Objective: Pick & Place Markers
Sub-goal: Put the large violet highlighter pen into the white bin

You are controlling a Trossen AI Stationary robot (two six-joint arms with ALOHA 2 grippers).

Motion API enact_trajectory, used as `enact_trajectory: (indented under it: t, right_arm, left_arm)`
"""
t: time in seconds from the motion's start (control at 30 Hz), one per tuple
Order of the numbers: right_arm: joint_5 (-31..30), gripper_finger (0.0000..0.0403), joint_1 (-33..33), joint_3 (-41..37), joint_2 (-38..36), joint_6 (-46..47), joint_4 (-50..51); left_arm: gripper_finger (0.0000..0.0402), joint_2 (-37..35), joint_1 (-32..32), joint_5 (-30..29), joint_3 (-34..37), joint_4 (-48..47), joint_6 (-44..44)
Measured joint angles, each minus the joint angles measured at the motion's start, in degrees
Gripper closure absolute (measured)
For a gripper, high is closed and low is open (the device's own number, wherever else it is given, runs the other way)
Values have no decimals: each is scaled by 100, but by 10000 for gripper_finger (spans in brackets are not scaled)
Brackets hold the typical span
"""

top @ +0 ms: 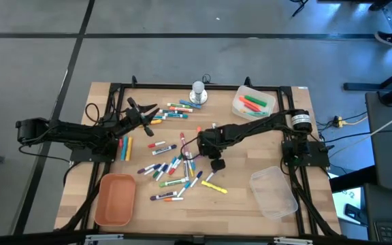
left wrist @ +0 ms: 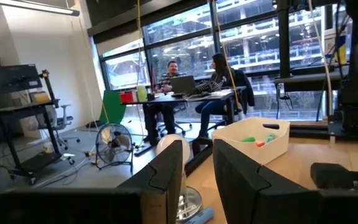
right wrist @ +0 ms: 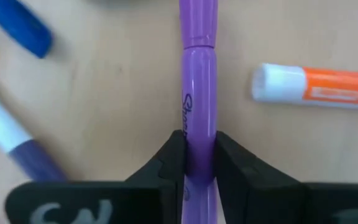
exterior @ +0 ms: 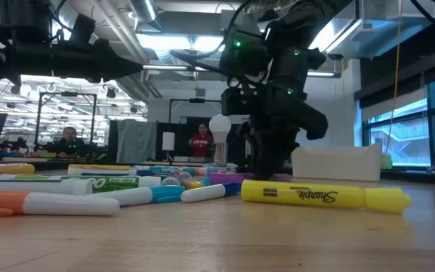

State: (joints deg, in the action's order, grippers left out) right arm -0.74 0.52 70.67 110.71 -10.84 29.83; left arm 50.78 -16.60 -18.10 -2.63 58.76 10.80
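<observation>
The right gripper [right wrist: 199,163] is low over the middle of the wooden worktop [top: 250,170], and its two dark fingers [right wrist: 169,158] are pressed on both sides of a purple Sharpie highlighter marker [right wrist: 198,93], which lies on the wood among the scattered markers [top: 172,167]. An orange-and-white marker [right wrist: 316,87] lies just beside it, and a yellow Sharpie highlighter [exterior: 323,195] lies nearer the front edge. The left gripper [top: 141,112] waits above the far-left part of the worktop, its fingers narrowly apart and holding nothing, away from a white plastic bin [top: 254,102] holding green and red markers at the far right.
</observation>
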Motion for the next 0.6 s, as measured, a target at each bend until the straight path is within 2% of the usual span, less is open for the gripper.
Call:
enact_trajectory:
  t: [0.2, 0.47, 0.53, 0.6]
  right_arm:
    - [-783, 341, -185, -19, -381, 129, 74]
    - [-785, 341, -196, -12, -1141, 93, 114]
    - [-1091, 341, -196, -8, -1397, 79, 248]
    - [-1673, 341, -184, -5, -1657, 162, 549]
  left_arm:
    - [316, 0, -2, -27, 0, -8, -11]
    - [316, 0, 0, -25, 1, -28, -8]
    - [316, 0, -2, -27, 0, -26, -11]
    - [316, 0, 0, -25, 0, -29, -11]
